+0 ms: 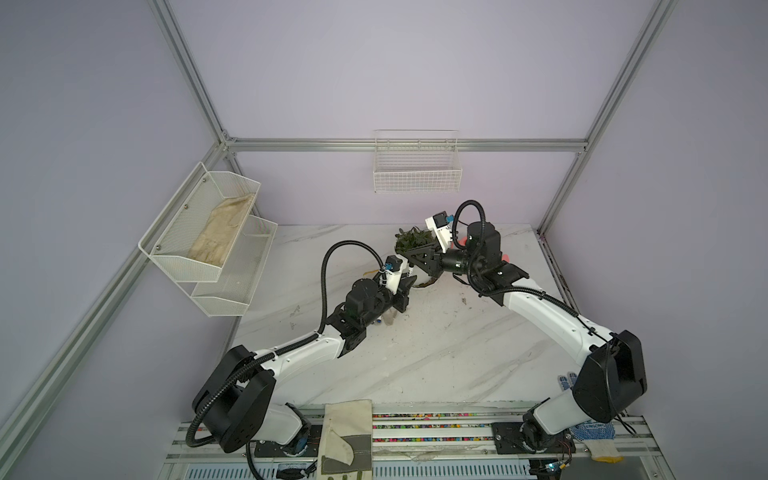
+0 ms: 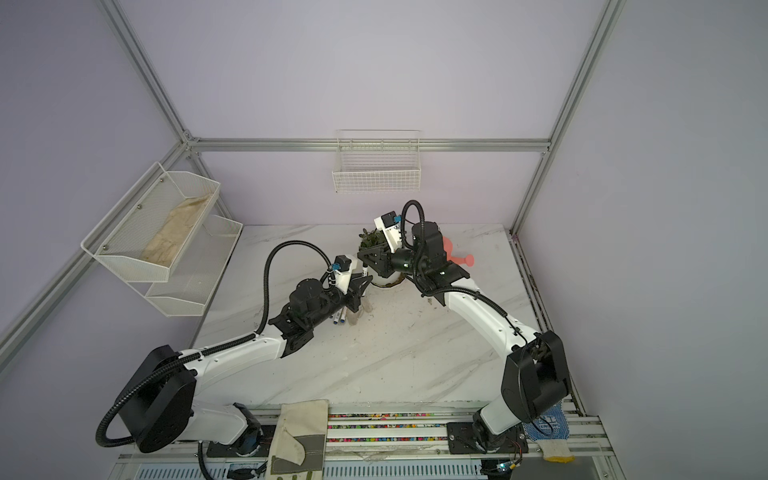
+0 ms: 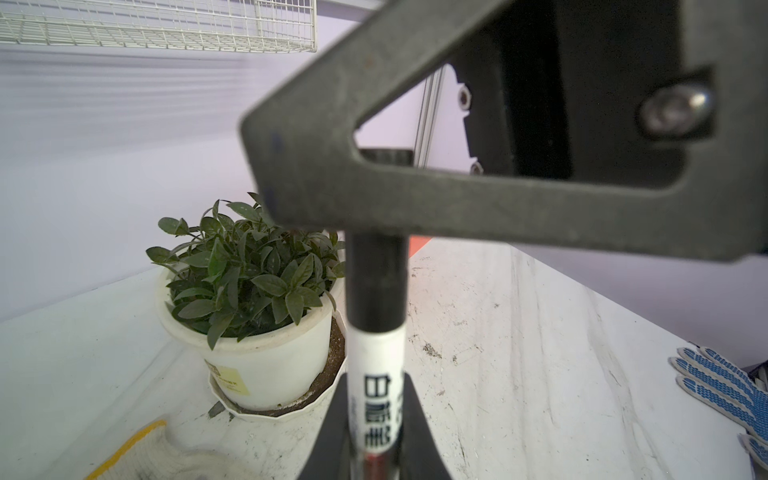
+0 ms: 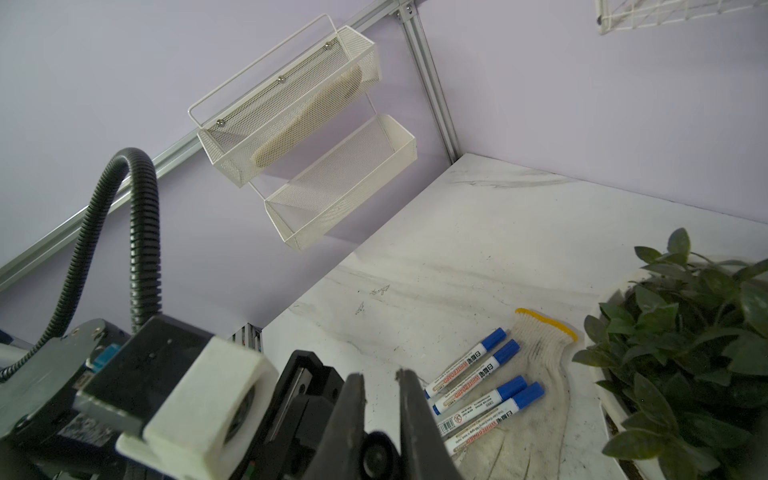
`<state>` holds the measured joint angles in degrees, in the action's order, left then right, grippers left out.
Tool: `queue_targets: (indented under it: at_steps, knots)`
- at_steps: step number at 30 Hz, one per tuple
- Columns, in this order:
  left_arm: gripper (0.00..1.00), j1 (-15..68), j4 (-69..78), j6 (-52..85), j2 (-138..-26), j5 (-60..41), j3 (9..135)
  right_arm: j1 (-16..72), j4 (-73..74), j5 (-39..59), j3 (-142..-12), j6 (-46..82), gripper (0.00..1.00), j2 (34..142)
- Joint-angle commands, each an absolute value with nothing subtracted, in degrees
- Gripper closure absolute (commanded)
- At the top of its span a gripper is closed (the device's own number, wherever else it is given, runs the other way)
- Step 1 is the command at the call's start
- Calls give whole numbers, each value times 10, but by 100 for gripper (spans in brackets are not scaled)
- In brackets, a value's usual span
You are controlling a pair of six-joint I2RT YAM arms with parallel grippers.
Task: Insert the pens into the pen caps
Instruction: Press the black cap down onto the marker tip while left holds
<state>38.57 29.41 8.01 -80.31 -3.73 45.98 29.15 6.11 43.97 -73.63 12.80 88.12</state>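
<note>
My left gripper (image 3: 376, 378) is shut on a white pen (image 3: 376, 361) with dark lettering, standing upright above the table. A black pen cap (image 3: 376, 282) sits on the pen's upper end. My right gripper (image 4: 380, 376) reaches across from the right and is shut on this black cap (image 4: 376, 455), whose round end shows deep between the jaws. In both top views the two grippers (image 1: 409, 282) (image 1: 415, 262) meet beside the potted plant. Several more pens (image 4: 478, 390) with blue caps on them lie side by side on a white glove.
A potted plant (image 3: 249, 291) in a white pot stands just behind the grippers. The white glove (image 4: 540, 353) with a yellow cuff lies under the left arm. A blue-dotted glove (image 3: 723, 386) lies to the right. A mesh shelf (image 1: 208, 232) and a wire basket (image 1: 417, 174) hang on the walls.
</note>
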Motion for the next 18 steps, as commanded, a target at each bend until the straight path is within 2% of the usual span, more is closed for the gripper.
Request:
queue_targets:
  at_steps: [1,5,7,10,15,18]
  knots:
    - [100,366,444,114,-760,-81,470,276,5,513,-704,148,100,915]
    - [100,325,497,182,-759,-161,477,258,-56,604,-706,157,100,972]
    - [100,312,509,197,-762,-166,480,259,-157,599,-730,88,100,998]
    - [100,300,510,195,-770,-156,490,270,-265,528,-763,14,100,1022]
    - [100,298,504,193,-797,-107,509,314,-328,384,-784,-40,100,1024]
    - [100,305,496,174,-804,-77,512,318,-323,395,-779,-38,100,1021]
